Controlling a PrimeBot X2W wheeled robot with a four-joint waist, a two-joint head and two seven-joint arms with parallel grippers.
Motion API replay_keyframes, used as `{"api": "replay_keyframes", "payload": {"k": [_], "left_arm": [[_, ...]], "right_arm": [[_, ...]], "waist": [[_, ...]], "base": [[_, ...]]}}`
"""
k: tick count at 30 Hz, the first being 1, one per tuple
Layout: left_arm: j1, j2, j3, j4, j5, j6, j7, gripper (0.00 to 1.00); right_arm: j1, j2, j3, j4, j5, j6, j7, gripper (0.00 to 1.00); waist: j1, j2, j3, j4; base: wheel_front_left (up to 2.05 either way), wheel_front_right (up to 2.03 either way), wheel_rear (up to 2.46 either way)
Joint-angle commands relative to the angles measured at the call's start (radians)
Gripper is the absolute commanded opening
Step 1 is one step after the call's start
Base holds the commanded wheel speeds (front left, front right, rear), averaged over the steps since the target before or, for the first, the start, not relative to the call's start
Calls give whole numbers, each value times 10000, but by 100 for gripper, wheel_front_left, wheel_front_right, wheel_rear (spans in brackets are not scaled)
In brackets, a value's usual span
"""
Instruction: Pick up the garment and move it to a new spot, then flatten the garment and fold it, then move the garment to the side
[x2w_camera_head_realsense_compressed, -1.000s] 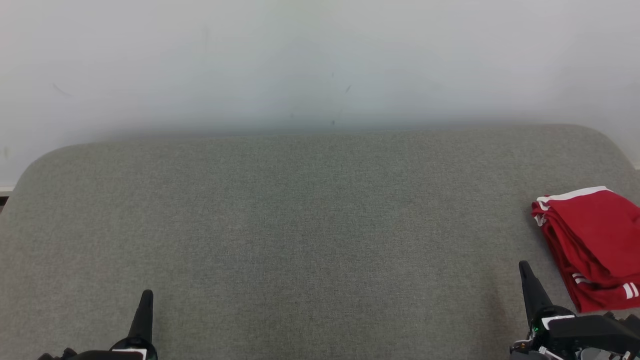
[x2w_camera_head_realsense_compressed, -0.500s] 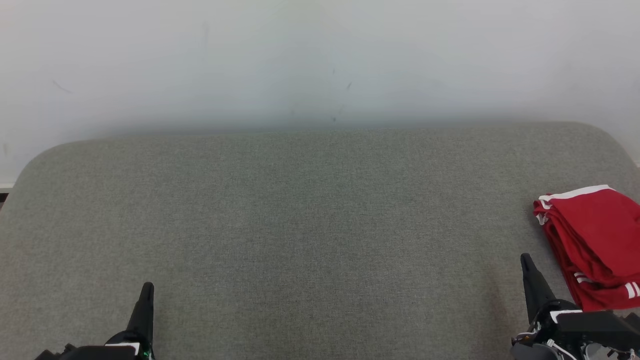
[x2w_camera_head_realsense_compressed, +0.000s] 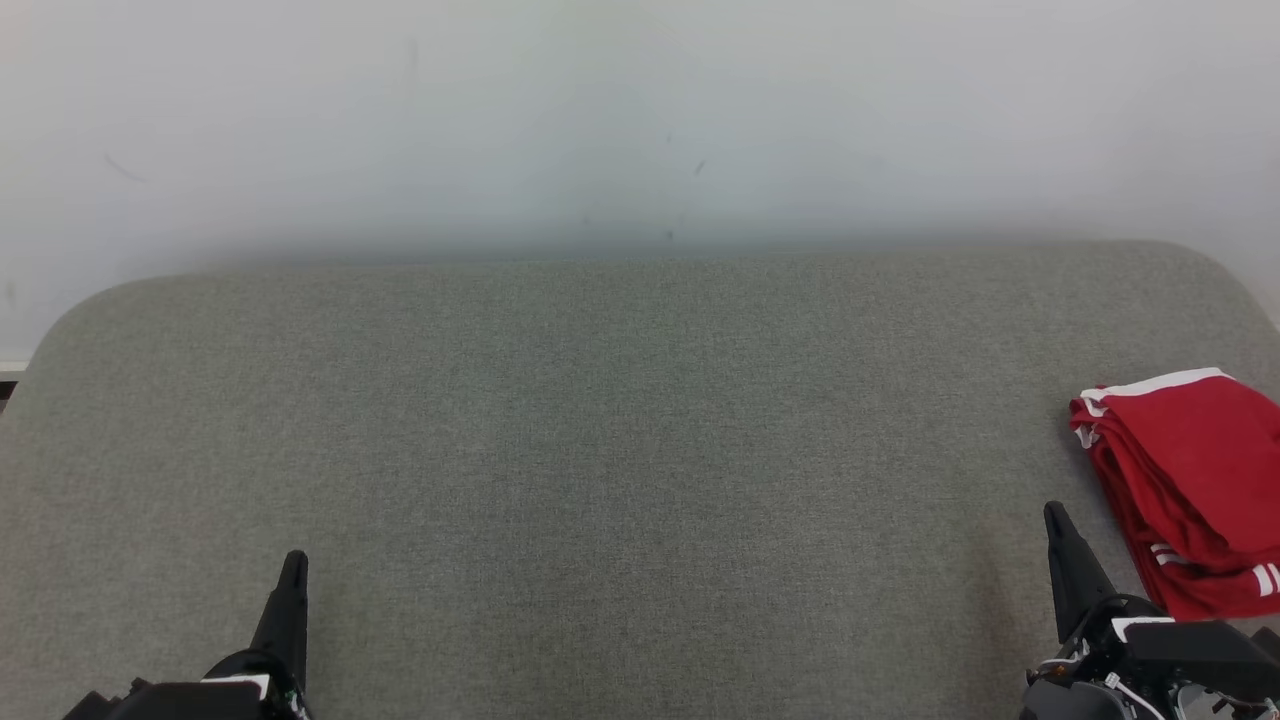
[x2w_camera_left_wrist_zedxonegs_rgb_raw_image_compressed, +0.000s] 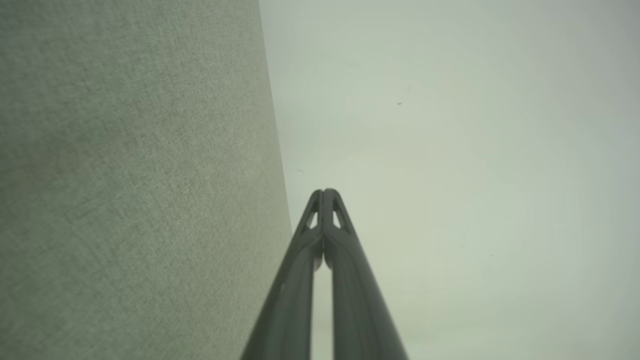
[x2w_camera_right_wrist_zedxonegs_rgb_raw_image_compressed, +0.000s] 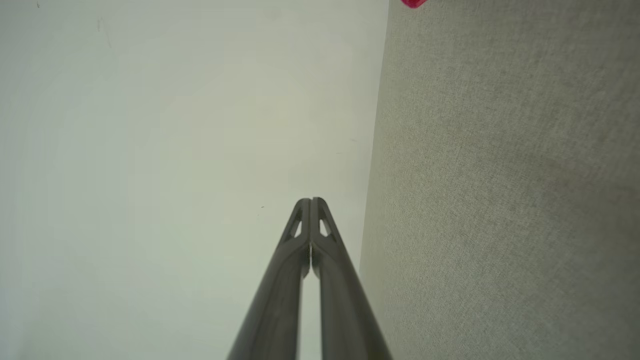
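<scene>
The broad grey padded surface (x2w_camera_head_realsense_compressed: 640, 450) stretches across the head view in front of a pale wall (x2w_camera_head_realsense_compressed: 640, 120), leaving room for spreading and folding. The red garment (x2w_camera_head_realsense_compressed: 1190, 470) with white stripes lies folded in stacked layers at the surface's far right edge, partly cut off by the frame. That placement suggests it has been set aside and the task is at or near its end. The right gripper (x2w_camera_head_realsense_compressed: 1054, 515) sits just beside the garment's near corner without touching it, and its two dark fingers are pressed together and hold nothing. The left gripper (x2w_camera_head_realsense_compressed: 294, 560) rests well apart at the lower left, likewise closed and empty. Both read as parked clear of the cloth so the fold is not disturbed.
</scene>
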Motion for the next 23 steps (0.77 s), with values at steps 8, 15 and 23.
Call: {"api": "replay_keyframes", "payload": {"k": [8, 15, 23], "left_arm": [[-108, 54, 41, -38, -52, -30, 0, 0], [-107, 54, 39, -39, -52, -30, 0, 0], [-107, 54, 40, -38, -51, -30, -1, 0]], "right_arm": [[-85, 22, -16, -12, 14, 7, 22, 0], [-85, 22, -15, -12, 15, 7, 21, 0], [-85, 22, -15, -12, 15, 7, 21, 0]], "waist": [[0, 0, -1, 0], [0, 0, -1, 0], [0, 0, -1, 0]], "base": [[0, 0, 0], [0, 0, 0], [0, 0, 0]]}}
